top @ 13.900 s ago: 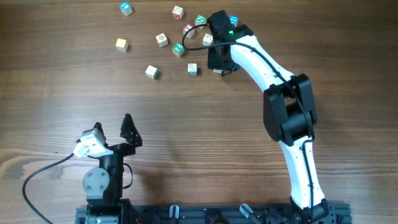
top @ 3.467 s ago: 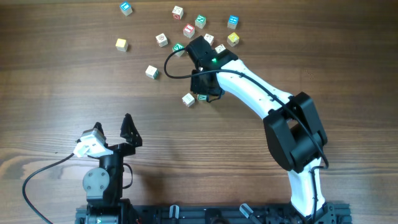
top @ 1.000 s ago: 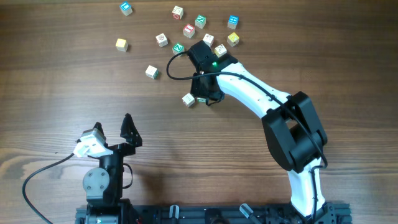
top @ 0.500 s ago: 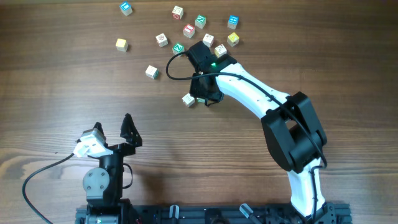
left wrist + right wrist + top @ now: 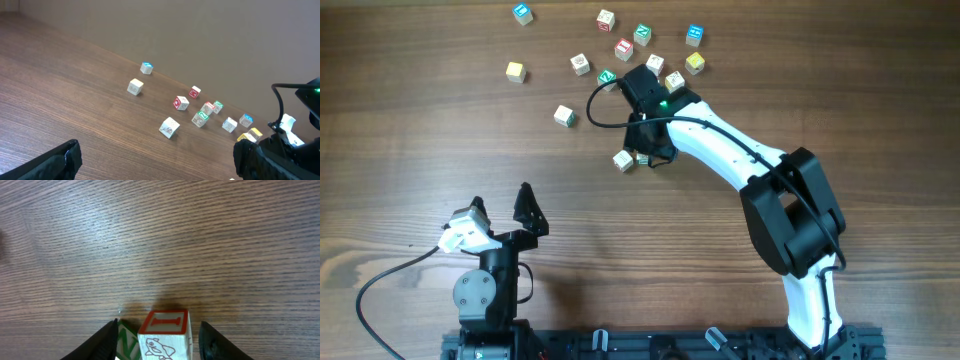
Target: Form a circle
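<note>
At 7 o'clock my left gripper (image 5: 501, 198) rests with its jaws spread wide, holding nothing. Farther out, just past centre toward 12, my right gripper (image 5: 646, 156) has its jaws apart astride a white-topped cube (image 5: 165, 330). A green-lettered cube (image 5: 127, 337) sits beside it at 3. The circle (image 5: 623, 160) is only this pair. Loose cubes (image 5: 623, 47) scatter beyond, toward 12.

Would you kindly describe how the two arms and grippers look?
The right arm has white shells, black joints, a green light and a black cable. The left arm is black with a white part. The left gripper and right gripper are black.
</note>
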`<action>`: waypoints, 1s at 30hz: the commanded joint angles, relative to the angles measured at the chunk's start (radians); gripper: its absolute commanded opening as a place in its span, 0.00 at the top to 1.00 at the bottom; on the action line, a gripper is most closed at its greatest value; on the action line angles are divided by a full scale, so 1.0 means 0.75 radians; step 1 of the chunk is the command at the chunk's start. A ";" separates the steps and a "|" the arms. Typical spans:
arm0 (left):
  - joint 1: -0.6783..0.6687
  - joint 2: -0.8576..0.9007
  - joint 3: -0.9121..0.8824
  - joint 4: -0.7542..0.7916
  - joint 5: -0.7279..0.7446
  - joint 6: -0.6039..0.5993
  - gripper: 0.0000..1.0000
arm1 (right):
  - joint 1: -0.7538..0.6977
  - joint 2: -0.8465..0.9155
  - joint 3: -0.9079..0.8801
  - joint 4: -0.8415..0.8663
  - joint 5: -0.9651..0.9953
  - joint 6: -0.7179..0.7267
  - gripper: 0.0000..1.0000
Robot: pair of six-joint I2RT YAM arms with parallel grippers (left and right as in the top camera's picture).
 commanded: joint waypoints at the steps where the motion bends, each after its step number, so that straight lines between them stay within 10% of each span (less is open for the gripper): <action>1: -0.008 -0.006 -0.004 -0.002 0.006 0.016 0.00 | 0.010 0.010 -0.012 -0.053 0.030 0.005 0.45; 30: -0.008 -0.006 -0.004 -0.002 0.006 0.016 0.00 | 0.012 0.010 -0.012 -0.050 -0.184 0.039 0.35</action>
